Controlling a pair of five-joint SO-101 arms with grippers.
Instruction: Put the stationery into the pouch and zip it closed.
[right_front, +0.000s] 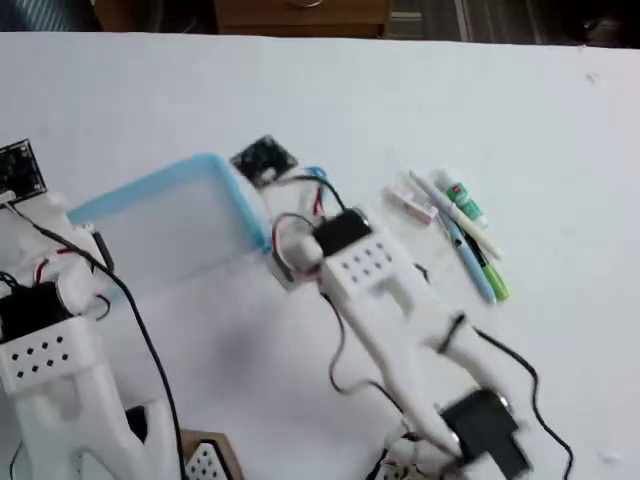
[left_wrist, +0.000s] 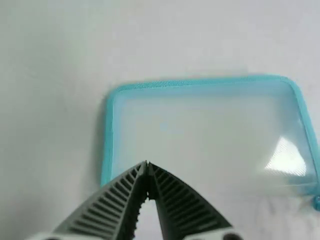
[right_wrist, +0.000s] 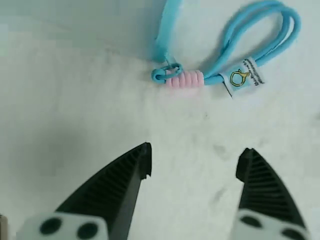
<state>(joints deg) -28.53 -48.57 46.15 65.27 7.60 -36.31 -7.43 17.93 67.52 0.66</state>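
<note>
Pouch (left_wrist: 200, 135) clear, blue trim; strap (right_wrist: 212, 76) blue; bead (right_wrist: 184, 79) pink; table (right_front: 300, 90) white.

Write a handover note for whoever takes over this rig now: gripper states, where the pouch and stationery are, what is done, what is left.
Left gripper: shut, empty, at the pouch edge.
Right gripper: open, empty, above the table near the pouch's zip cord.
Stationery: lying on the table beside the pouch, outside it.
Done: nothing packed.
To do: load the stationery, zip closed.
</note>
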